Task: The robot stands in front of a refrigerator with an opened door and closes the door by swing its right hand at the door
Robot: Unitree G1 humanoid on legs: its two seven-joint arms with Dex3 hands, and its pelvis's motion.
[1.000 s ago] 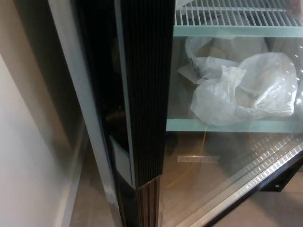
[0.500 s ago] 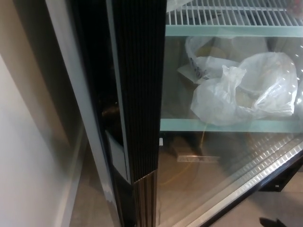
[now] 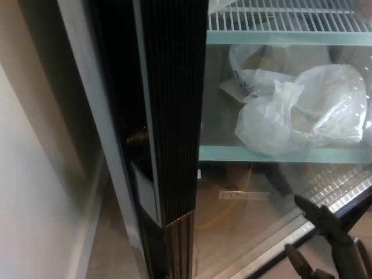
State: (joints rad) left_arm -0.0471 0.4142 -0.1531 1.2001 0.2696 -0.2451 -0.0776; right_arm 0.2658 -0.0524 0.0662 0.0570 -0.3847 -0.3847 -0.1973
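The refrigerator's glass door [image 3: 250,197] fills the right half of the head view. Its black ribbed upright edge [image 3: 174,116] runs down the middle, and its silver bottom rail [image 3: 279,238] slants up toward the right. My right hand [image 3: 331,247] comes in at the bottom right corner. Its black fingers [image 3: 311,212] are spread and hold nothing, and they are close in front of the door's bottom rail. I cannot tell whether they touch it. My left hand does not show.
Through the glass I see a white wire shelf [image 3: 285,20] and crumpled white plastic bags [image 3: 302,113] on a pale green shelf [image 3: 279,154]. A beige wall [image 3: 35,192] stands close on the left, with a narrow strip of floor [image 3: 110,244] beside it.
My right hand has risen into the picture at the bottom right, from a fingertip half a second ago to most of the hand now. The door looks the same.
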